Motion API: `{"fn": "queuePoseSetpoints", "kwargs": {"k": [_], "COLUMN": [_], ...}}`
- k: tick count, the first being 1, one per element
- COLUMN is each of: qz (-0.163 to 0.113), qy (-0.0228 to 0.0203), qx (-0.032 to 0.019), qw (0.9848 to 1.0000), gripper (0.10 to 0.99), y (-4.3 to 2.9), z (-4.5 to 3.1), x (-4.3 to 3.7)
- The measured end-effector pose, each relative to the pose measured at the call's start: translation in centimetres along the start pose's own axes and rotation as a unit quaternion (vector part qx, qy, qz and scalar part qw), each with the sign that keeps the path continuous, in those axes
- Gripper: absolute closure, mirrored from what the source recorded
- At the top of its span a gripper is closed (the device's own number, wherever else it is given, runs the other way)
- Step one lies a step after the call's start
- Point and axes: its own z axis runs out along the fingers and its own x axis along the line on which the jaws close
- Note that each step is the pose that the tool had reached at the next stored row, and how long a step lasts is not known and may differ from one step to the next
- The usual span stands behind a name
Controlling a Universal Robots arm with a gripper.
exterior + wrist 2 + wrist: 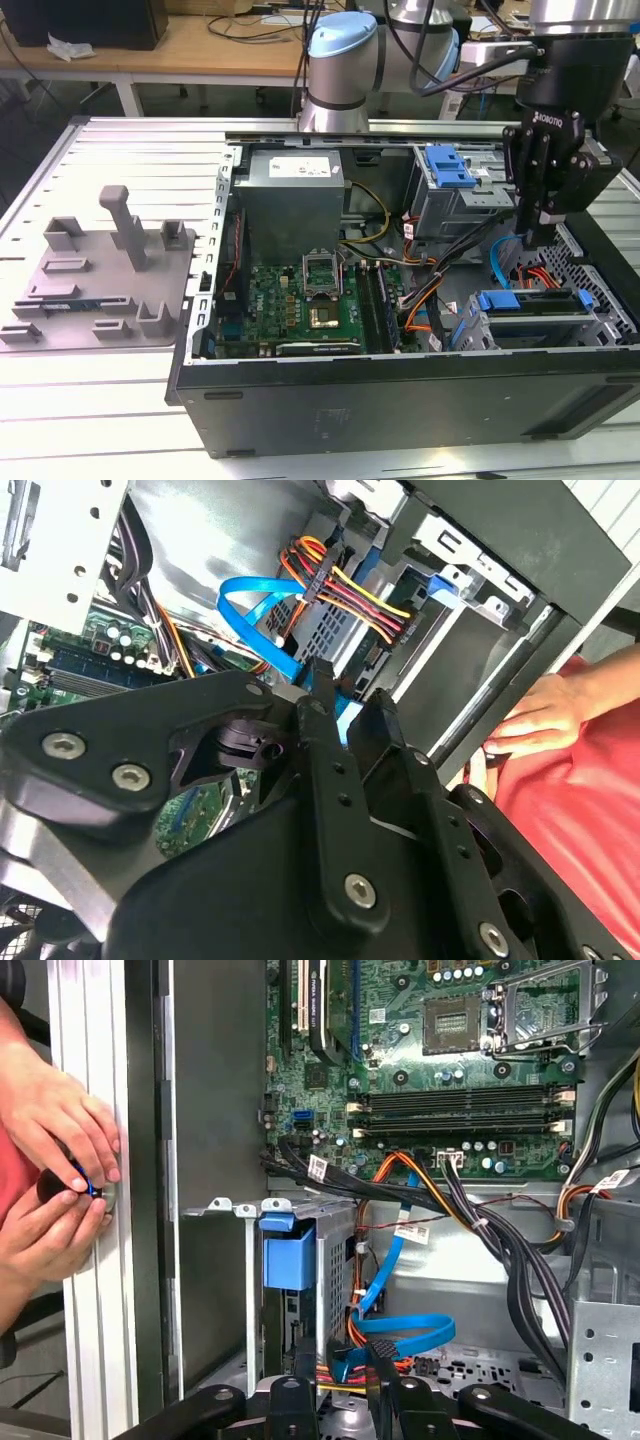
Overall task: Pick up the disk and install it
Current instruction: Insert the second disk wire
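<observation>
While the gripper hangs inside the open case, near the case's end on the exterior view's right, the disk lies just below it. The disk sits flat in the cage at the near corner on that side, with a blue rail showing at each end of its dark body. The fingertips are above the disk's far edge and I cannot tell whether they touch it.

In both wrist views the two black fingers stand a little apart. Through the gap show the blue cable and a bundle of red, yellow and black wires.

The motherboard covers the case floor toward the exterior view's left, with a big grey box behind it. A second cage with a blue latch stands at the back of the case, beside the gripper's body.

Outside the case, on the table, a grey fixture plate lies at the exterior view's left.

In the first wrist view a person's two hands are pressed together at the table's slotted edge beside the case wall, pinching something small and dark. In the second wrist view a hand rests against the case's rim, beside a red garment.
</observation>
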Motion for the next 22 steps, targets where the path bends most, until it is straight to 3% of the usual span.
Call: {"fn": "queuePoseSetpoints", "kwargs": {"k": [5,6,11,12,17,18,19,20,22], "qz": [0.0,0.0,0.001,0.001,0.002,0.003,0.005,0.007,0.01], "qy": [0.0008,0.0009,0.001,0.001,0.001,-0.013,-0.0363,-0.0645,-0.0905], "qx": [-0.0001,-0.0001,-0.0002,-0.0003,-0.0006,-0.0001,0.0021,0.0054,0.0082], "qw": [1.0,1.0,1.0,1.0,1.0,0.9999,0.9993,0.9979,0.9958], "gripper": [0.765,0.843,0.843,0.922,0.925,0.925,0.925,0.925,0.925], "y": [0.01,0.01,0.01,0.01,0.01,0.03,0.05,0.07,0.09], "z": [0.04,0.06,0.16,0.17,0.18,0.51,0.95,1.62,1.97], "x": [-0.02,-0.03,-0.06,-0.07,-0.07,0.83,1.99,3.8,4.77]}}
